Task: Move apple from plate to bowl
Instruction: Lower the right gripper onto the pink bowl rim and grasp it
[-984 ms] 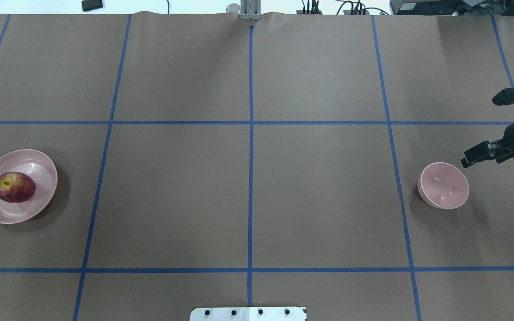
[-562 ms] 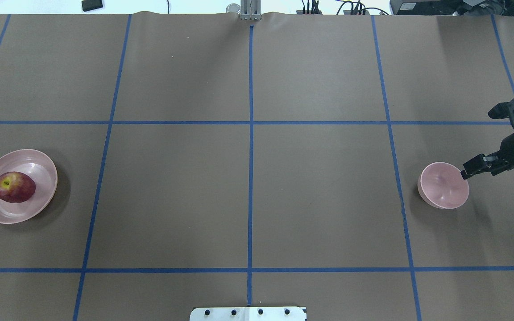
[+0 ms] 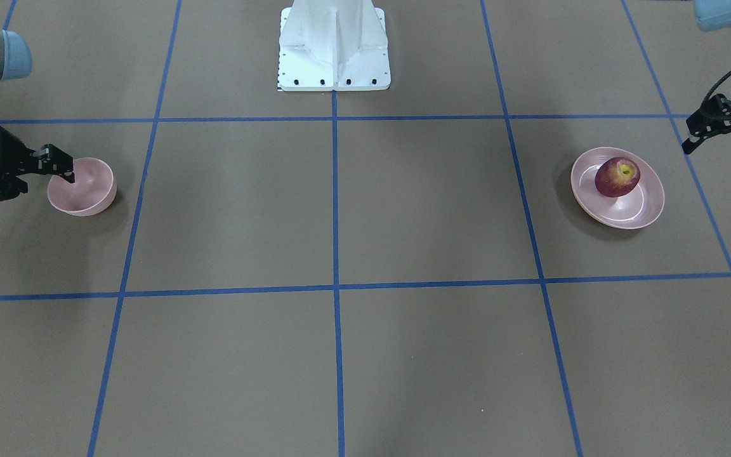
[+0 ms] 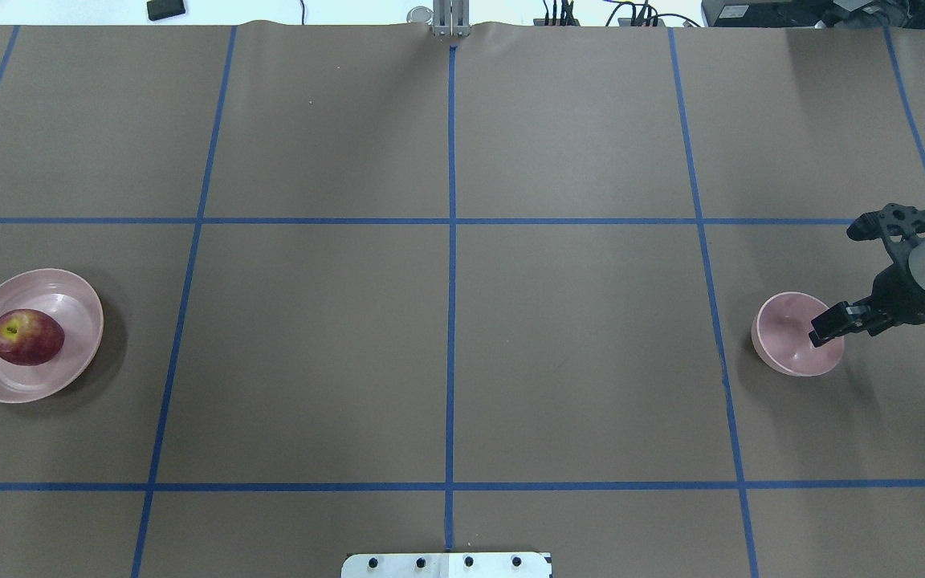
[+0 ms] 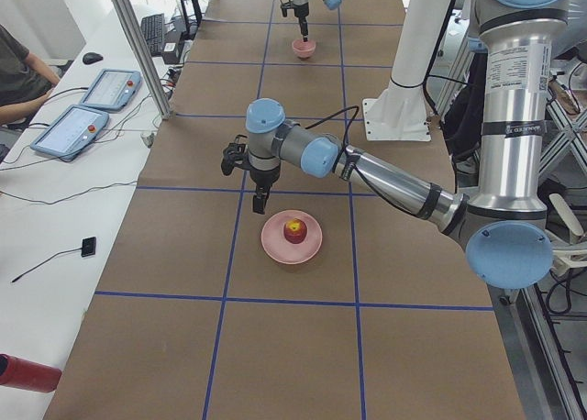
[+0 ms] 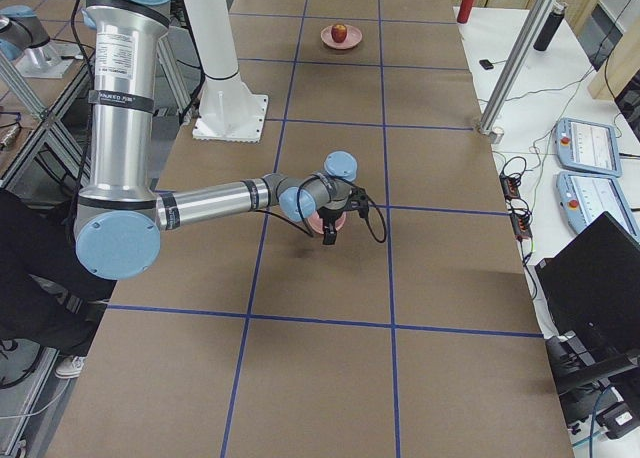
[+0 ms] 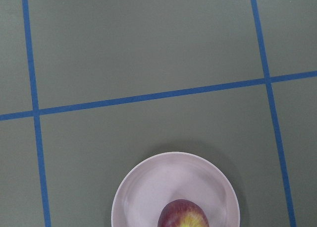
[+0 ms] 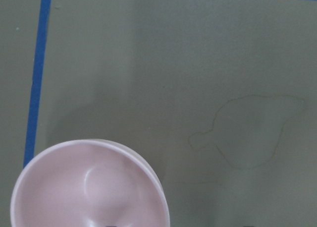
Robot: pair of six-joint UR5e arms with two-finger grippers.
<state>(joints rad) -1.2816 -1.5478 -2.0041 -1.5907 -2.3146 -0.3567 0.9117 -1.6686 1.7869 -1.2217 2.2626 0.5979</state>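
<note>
The dark red apple point(image 4: 26, 337) lies on the wide pink plate point(image 4: 77, 321) at the table's left end; both also show in the front view, the apple point(image 3: 617, 176) on the plate point(image 3: 648, 203). The small deep pink bowl point(image 4: 784, 337) stands empty at the right end. My right gripper point(image 4: 852, 323) is open and low, with one finger inside the bowl's right rim and the other outside it. The right wrist view shows the bowl point(image 8: 74, 187) at the bottom left. My left gripper point(image 3: 716, 149) is open and empty, and hangs above the table beside the plate.
Brown paper with a blue tape grid covers the table. The white robot base point(image 3: 334, 51) stands at the middle of the near edge. Operator pendants point(image 5: 78, 127) and a seated person are on a side bench past the table's far edge.
My right gripper has moved down and left toward the bowl, and one finger now reaches over its right rim. The bowl, the plate and the apple have not moved.
</note>
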